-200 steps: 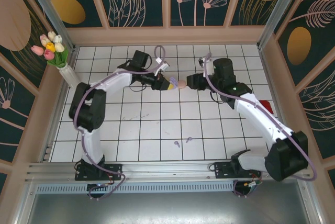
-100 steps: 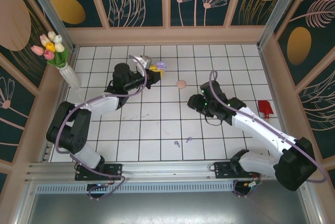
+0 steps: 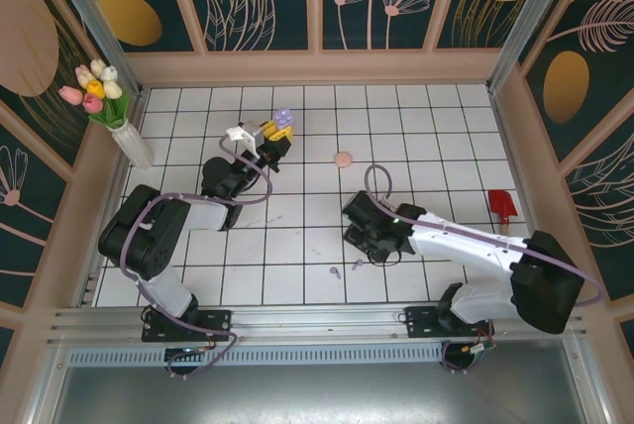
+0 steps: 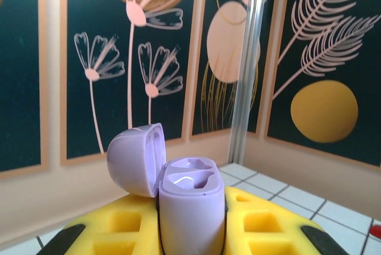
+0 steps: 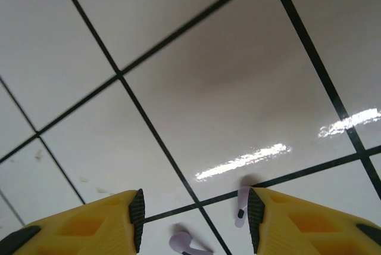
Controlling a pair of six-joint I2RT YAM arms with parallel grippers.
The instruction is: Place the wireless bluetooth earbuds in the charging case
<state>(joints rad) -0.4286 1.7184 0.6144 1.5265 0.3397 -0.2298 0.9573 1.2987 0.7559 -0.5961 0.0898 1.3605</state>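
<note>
A lilac charging case (image 4: 190,207) stands upright between the yellow fingers of my left gripper (image 4: 191,234), which is shut on it. Its lid (image 4: 136,158) hangs open to the left and both wells look empty. From above, this case (image 3: 284,119) is held over the far left tiles. Two lilac wireless bluetooth earbuds (image 3: 335,270) (image 3: 358,265) lie on the near tiles. My right gripper (image 3: 359,242) hovers just above them, open. In the right wrist view one earbud (image 5: 187,244) lies between the fingers and the other (image 5: 242,206) lies beside the right pad (image 5: 256,216).
A pale pink round case (image 3: 344,159) sits shut on the tiles at mid-table. A small red object (image 3: 502,206) lies near the right wall. A white vase of tulips (image 3: 109,107) stands in the far left corner. Wooden walls ring the tiled floor.
Both grippers have left the pink case. The left arm drew back to the left with the lilac case. The right arm swung toward the near edge, down over the lilac earbuds.
</note>
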